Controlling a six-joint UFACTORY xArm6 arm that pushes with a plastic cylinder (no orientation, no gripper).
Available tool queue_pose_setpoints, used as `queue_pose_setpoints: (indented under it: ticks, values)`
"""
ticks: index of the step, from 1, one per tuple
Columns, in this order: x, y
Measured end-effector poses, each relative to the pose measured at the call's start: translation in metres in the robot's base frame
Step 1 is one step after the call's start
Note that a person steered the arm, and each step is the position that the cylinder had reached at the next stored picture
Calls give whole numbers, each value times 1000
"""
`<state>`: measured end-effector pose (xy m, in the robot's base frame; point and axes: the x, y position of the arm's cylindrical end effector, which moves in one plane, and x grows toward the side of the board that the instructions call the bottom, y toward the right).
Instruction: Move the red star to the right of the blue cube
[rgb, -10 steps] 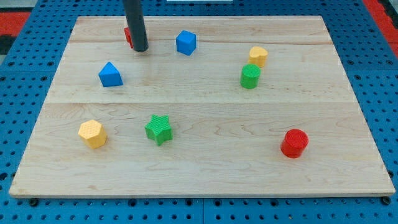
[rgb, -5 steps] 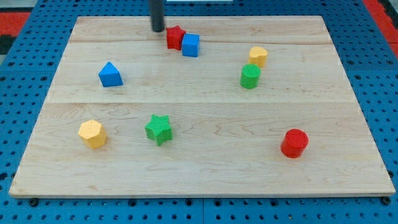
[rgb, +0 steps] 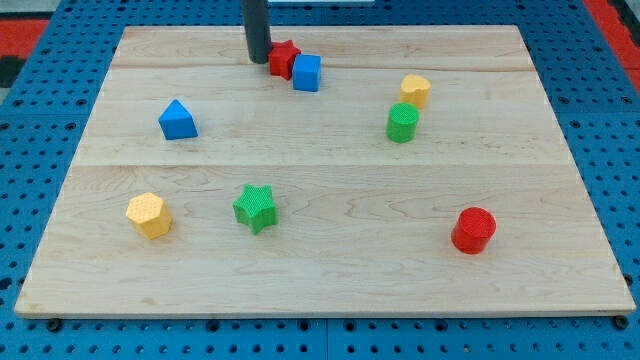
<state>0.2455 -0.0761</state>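
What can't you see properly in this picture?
- In the camera view, the rod's upper part is cut off by the view's top edge; only its lower part and my tip show.
- Whether my tip touches the red star cannot be told; they sit very close.
- Part of the red star's right side is covered by the blue cube in front.
- The far sides of all blocks are hidden, facing away from the camera.

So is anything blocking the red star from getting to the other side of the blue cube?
Yes. The blue cube itself sits right against the red star on the view's right, so the star must go around it. My tip is just left of the star.
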Motion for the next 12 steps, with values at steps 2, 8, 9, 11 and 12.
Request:
queue_pose_setpoints:
  ticks: [2, 8, 9, 11, 12]
  values:
    - [-26, 73]
    - [-11, 124]
    - [-12, 139]
    - [-43, 89]
    - [-19, 71]
